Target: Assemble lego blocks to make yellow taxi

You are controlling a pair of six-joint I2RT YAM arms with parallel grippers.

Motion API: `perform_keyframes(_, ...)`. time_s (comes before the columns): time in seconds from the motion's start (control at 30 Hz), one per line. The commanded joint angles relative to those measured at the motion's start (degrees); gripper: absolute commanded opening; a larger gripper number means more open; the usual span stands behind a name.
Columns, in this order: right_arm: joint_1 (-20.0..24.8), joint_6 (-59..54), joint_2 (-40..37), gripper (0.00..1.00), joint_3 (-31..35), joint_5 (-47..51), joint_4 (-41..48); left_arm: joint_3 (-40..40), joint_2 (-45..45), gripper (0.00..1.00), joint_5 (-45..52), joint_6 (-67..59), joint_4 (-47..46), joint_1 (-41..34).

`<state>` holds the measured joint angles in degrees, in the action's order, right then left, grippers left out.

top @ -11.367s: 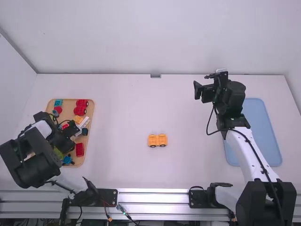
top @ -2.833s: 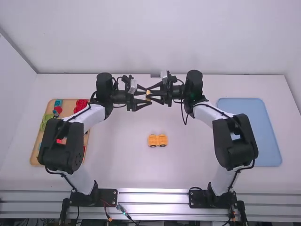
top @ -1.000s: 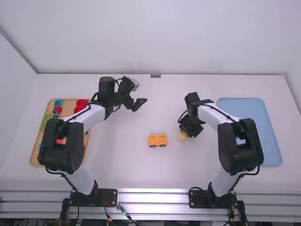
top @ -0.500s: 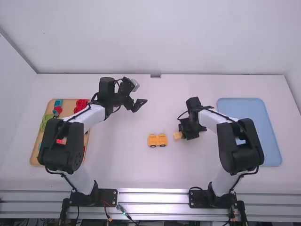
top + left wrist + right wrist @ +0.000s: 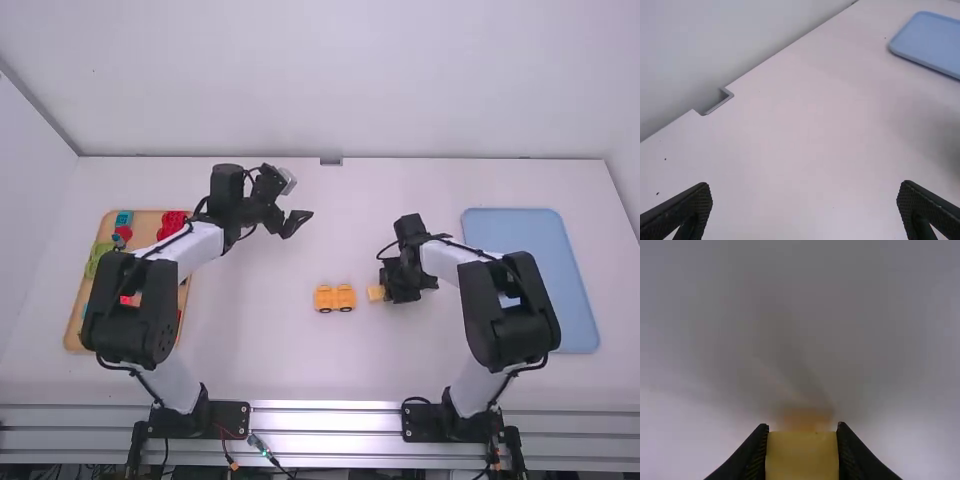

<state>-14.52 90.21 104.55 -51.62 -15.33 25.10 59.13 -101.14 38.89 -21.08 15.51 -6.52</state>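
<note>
gripping yellow block (image 5: 802, 456) by opposite sides with my right gripper (image 5: 802, 428), just right of wheeled base (image 5: 335, 298); likely light, stiff, side hold suits it. left gripper (image 5: 805, 189) gapes empty beyond base.

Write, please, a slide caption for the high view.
Right gripper holding a yellow block beside the wheeled yellow piece; left gripper open.

Yellow block (image 5: 376, 293) at right pincer (image 5: 386, 291) near chassis (image 5: 335, 298)
</note>
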Motion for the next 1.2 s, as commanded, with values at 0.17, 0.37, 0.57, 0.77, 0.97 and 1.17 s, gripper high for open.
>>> perform_keyframes(0.17, -0.13, 1.49, -1.05, 0.77, 4.70, -3.17, -7.37, -0.28, -0.55, 0.99, 0.68, -0.81, -0.09, 0.22)
perform_keyframes(0.37, 1.99, 0.81, -1.18, 0.99, 4.90, -9.33, -9.62, -0.28, -0.55, 0.99, 0.66, -0.85, -0.35, 0.46)
perform_keyframes(0.57, 5.64, -6.88, -2.67, 0.63, 2.16, -16.63, -9.55, -0.28, -0.55, 0.99, 0.66, -0.85, -0.63, 0.52)
perform_keyframes(0.77, 9.29, -28.37, -4.76, 0.66, -3.28, -22.51, -9.84, -0.28, -0.55, 0.99, 0.63, -0.87, -0.55, 0.22)
perform_keyframes(0.97, 12.41, -56.17, -7.65, 0.99, -9.81, -36.50, -9.49, -0.28, -0.55, 0.99, 0.48, -0.85, -0.74, 0.11)
perform_keyframes(1.17, 13.29, -104.85, -11.34, 0.99, -14.45, -41.13, -5.46, -0.28, -0.55, 0.99, 2.93, -0.85, -1.73, 0.26)
